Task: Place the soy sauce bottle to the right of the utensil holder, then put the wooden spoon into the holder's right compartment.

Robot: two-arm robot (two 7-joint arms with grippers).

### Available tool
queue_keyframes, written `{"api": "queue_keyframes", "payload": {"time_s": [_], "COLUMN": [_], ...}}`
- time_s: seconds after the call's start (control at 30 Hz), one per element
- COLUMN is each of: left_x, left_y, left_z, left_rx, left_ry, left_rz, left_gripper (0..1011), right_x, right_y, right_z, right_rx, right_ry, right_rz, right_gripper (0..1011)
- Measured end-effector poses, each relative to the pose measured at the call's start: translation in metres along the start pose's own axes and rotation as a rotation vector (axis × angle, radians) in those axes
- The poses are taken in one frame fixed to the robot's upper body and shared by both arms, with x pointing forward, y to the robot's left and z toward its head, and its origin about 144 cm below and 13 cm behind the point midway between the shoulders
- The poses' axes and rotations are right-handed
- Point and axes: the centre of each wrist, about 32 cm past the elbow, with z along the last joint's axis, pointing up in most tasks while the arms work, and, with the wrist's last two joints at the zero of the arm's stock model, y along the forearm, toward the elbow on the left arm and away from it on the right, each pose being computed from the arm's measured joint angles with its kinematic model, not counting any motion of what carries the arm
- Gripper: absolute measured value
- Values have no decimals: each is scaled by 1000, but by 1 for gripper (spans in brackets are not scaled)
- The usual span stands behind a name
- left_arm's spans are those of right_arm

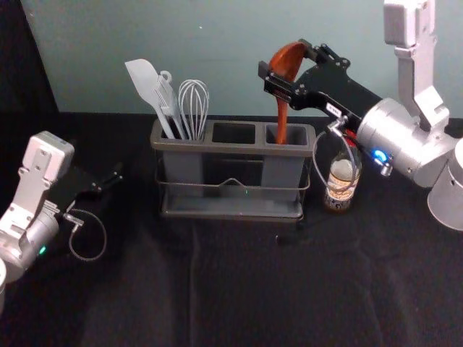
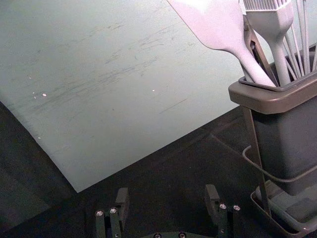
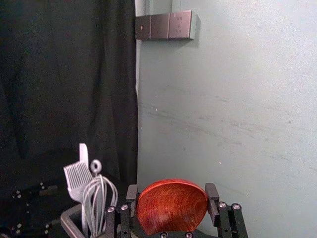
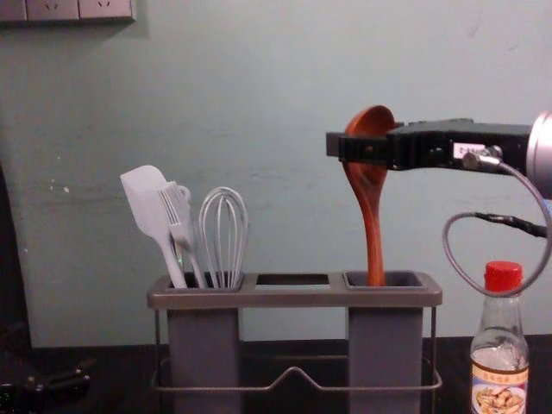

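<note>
In the head view, my right gripper [image 1: 282,66] reaches in from the right above the utensil holder [image 1: 231,148], closed around the bowl of the wooden spoon [image 1: 281,112]. The right wrist view has the red-brown bowl [image 3: 172,206] between the two fingers of my right gripper [image 3: 171,201]. Seen from the chest, the spoon's handle [image 4: 373,241] points down into the holder's right compartment [image 4: 384,279]; its lower end is hidden inside. The soy sauce bottle [image 4: 500,362] stands upright right of the holder. My left gripper [image 1: 112,177], idle at the left, is open in its wrist view [image 2: 167,198].
A white spatula [image 4: 148,203], brush and whisk [image 4: 224,237] stand in the left compartment. The middle compartment [image 1: 234,133] holds nothing visible. A pale wall [image 1: 217,43] rises behind the black-covered table [image 1: 231,289]. The right arm's cable loop [image 1: 315,163] hangs near the bottle.
</note>
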Motion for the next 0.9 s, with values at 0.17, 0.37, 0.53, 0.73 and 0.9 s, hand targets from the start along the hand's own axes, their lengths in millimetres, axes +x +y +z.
{"api": "queue_keyframes", "payload": {"time_s": [0.17, 0.37, 0.53, 0.73, 0.9], "left_x": [0, 0, 0, 0, 0], "left_y": [0, 0, 0, 0, 0], "left_z": [0, 0, 0, 0, 0], "left_rx": [0, 0, 0, 0, 0], "left_ry": [0, 0, 0, 0, 0], "left_rz": [0, 0, 0, 0, 0], "left_gripper": [1005, 1005, 1005, 1005, 1005], "right_x": [1, 1, 2, 1, 1], "right_y": [-4, -7, -5, -5, -4], "right_z": [-3, -12, -23, -29, -32], "right_rx": [-16, -30, -46, -58, -64], "right_ry": [0, 8, 21, 27, 27], "right_rz": [-2, -6, -9, -10, -8], "right_gripper": [838, 838, 838, 838, 838]}}
